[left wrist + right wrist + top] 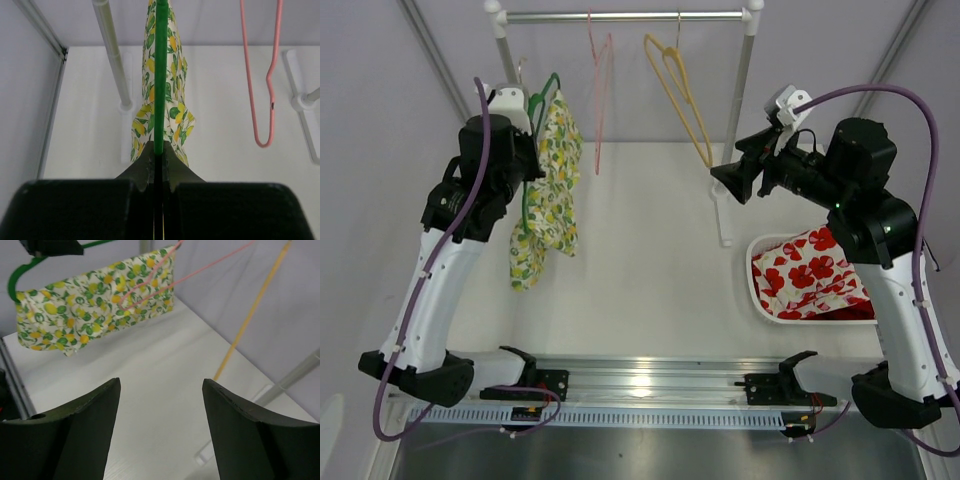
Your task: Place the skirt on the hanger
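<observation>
The left end effector (pixel 159 167) is clenched on the green hanger (pixel 160 75) carrying the lemon skirt (pixel 555 190); the right end effector (pixel 161 430) is released. Advise holding the hanger level and hooking it over the rail (pixel 620 16).

I'm watching the left gripper (pixel 531 150) holding the green hanger (pixel 550 82), lemon-print skirt (pixel 555 185) hanging on it; right gripper (pixel 725 182) hovering over the desk (pixel 640 265).
</observation>
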